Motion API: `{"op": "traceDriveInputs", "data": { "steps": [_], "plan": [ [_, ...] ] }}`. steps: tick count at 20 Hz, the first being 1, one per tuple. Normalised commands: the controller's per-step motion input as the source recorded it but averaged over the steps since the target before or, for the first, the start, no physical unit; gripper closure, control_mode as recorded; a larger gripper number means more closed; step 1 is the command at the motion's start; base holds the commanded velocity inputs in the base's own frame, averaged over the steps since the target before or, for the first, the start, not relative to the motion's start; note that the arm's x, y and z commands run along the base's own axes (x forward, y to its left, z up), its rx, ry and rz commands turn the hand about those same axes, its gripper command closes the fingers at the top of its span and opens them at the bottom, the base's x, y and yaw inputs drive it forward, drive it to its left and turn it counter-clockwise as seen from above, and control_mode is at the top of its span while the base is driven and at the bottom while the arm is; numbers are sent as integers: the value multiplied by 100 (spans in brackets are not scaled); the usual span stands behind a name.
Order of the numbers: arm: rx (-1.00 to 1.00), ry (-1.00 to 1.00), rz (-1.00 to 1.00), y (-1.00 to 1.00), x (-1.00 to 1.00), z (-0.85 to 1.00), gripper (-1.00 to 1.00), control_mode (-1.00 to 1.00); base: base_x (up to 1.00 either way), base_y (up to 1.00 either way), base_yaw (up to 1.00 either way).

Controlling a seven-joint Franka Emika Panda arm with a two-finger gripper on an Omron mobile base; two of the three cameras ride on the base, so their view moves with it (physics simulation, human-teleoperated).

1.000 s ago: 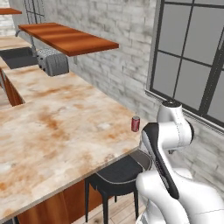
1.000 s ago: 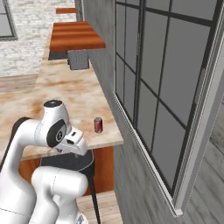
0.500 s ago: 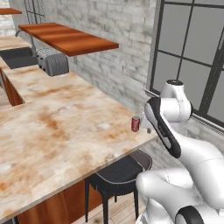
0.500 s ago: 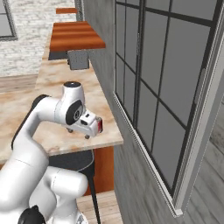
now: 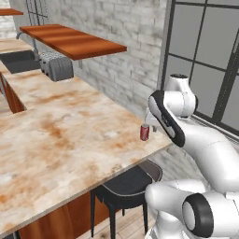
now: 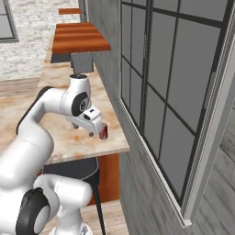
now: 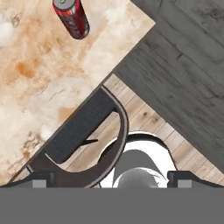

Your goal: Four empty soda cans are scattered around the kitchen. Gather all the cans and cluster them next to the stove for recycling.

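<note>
Red soda can (image 5: 144, 132) stood upright near the desk (image 5: 70, 135) corner, pincer (image 6: 97, 133) held wide open, can seen at 11 o'clock in the hand view, black stool (image 5: 126, 184) tucked below

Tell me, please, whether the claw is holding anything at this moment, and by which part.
Nothing is held. The claw is open and empty, and the red soda can stands apart from it on the counter.
</note>
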Motion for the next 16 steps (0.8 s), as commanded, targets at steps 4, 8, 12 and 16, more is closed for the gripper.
{"op": "traceDriveInputs", "data": {
  "steps": [4,8,12,16],
  "plan": [
    [-12,5,-20,4,44,-1,-100,-100,0,0,0],
    [-1,-1,-7,11,48,-3,-100,-100,0,0,0],
    [-1,-1,-11,-1,67,-6,-100,-100,0,0,0],
    [-5,-3,-18,0,62,-20,-100,-100,0,0,0]
  ]
}}
